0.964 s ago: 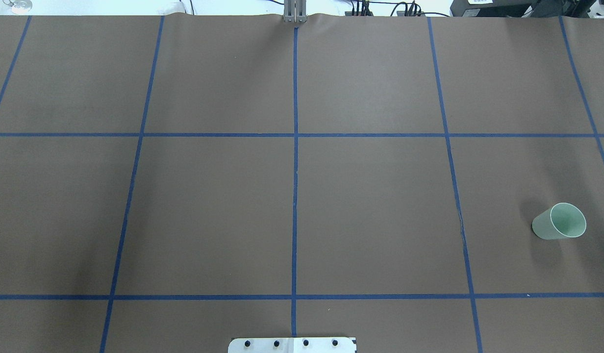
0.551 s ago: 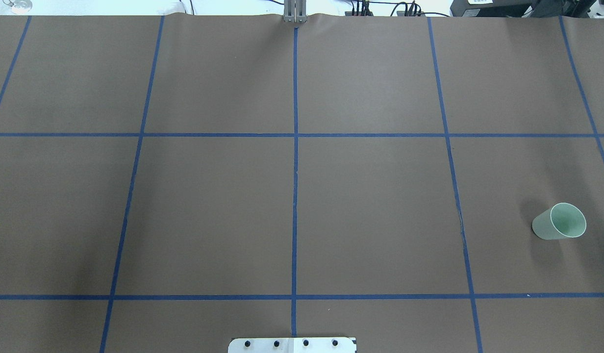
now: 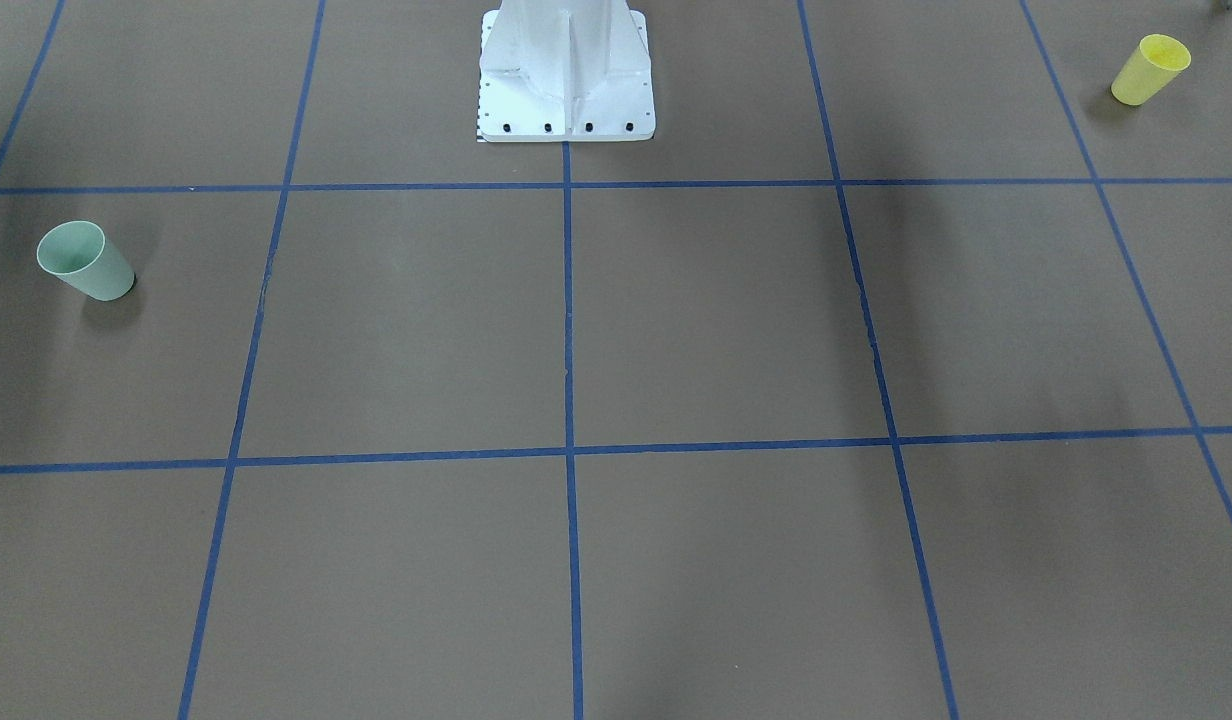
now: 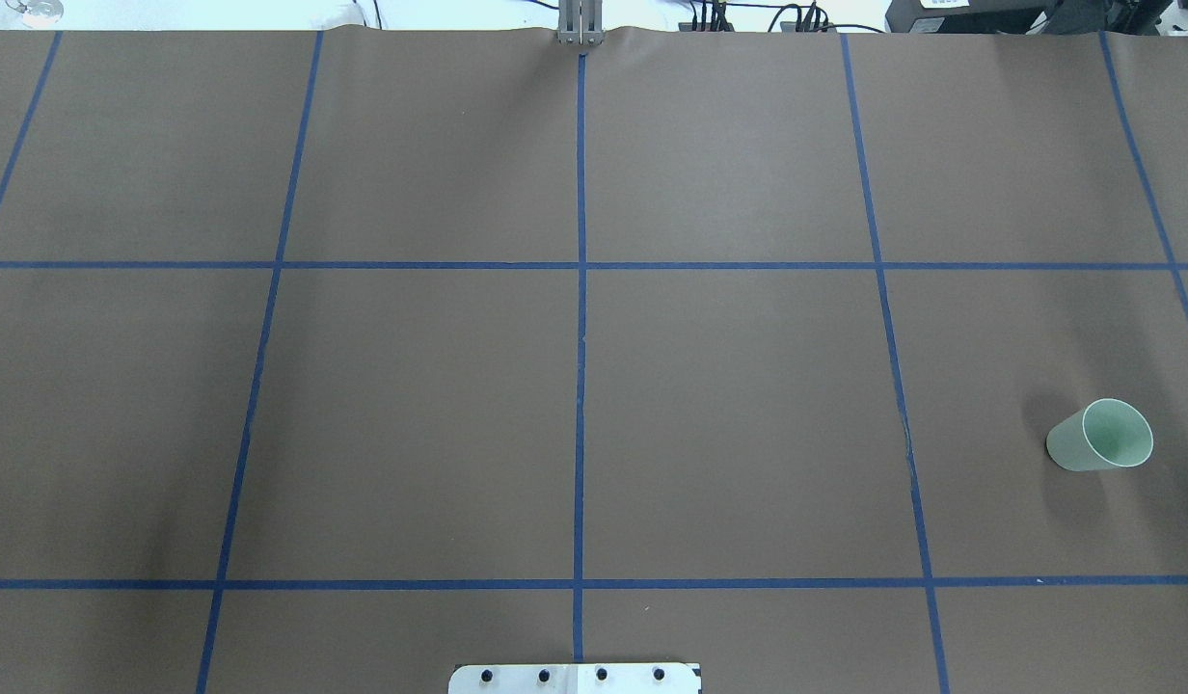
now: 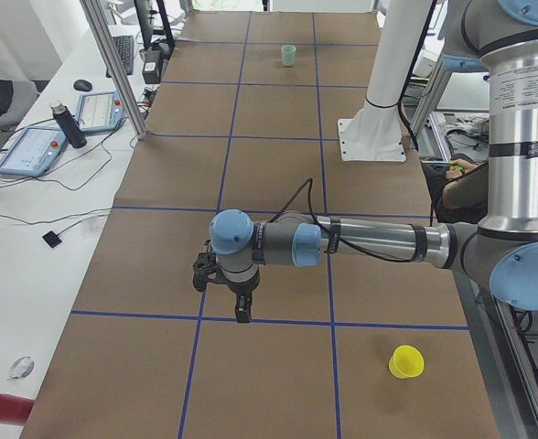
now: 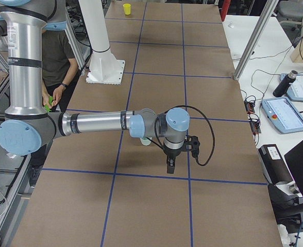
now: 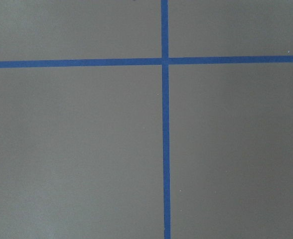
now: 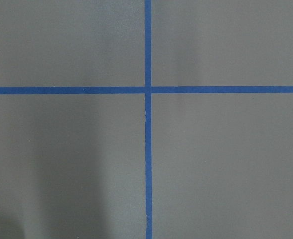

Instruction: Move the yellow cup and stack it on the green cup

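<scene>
Yellow cup in front-facing view, outside overhead

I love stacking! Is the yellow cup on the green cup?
No, the yellow cup stands far apart from the green cup.

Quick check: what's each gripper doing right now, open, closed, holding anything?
Left gripper: cannot be told, seen only from the side; the yellow cup sits untouched.
Right gripper: cannot be told either; the green cup stands alone.
</scene>
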`<state>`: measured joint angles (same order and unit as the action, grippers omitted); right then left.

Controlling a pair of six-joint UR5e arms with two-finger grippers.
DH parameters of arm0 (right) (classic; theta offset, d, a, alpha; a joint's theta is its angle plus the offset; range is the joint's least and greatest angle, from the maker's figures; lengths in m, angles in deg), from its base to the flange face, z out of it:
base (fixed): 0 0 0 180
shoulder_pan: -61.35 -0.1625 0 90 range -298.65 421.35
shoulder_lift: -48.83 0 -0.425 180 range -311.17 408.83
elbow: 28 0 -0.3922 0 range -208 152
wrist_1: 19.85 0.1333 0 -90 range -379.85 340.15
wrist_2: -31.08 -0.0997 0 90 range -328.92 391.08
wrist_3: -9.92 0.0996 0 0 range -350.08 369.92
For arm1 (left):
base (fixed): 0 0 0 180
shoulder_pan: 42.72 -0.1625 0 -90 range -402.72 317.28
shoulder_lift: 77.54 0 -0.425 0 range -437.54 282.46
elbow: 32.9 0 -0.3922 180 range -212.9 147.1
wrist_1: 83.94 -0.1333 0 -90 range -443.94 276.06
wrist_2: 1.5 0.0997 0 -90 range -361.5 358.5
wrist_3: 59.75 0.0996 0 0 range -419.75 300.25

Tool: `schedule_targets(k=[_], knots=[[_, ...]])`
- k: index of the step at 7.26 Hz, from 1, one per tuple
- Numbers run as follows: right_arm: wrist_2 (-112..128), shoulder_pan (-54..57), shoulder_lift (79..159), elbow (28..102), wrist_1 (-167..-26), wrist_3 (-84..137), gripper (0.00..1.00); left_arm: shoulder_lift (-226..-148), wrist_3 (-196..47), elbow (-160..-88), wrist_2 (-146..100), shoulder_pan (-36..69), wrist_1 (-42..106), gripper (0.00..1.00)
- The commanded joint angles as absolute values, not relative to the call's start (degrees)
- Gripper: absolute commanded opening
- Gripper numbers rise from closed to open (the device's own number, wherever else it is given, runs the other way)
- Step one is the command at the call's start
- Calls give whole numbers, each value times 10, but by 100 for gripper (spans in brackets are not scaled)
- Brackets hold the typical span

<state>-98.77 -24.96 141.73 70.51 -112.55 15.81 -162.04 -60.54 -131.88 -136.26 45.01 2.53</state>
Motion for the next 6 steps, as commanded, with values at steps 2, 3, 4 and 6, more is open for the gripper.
schedule_targets(k=[2, 3, 4, 6], knots=[[-986, -250, 1417, 707, -1122, 158, 100, -1607, -605, -1322, -1366, 451, 28, 100], [-989, -249, 1418, 704, -1121, 158, 100, -1597, -605, -1331, -1368, 451, 28, 100], [-990, -250, 1418, 708, -1120, 157, 100, -1582, -605, -1340, -1368, 450, 29, 100], [-994, -249, 1419, 708, -1119, 156, 100, -1582, -603, -1328, -1382, 448, 27, 100]])
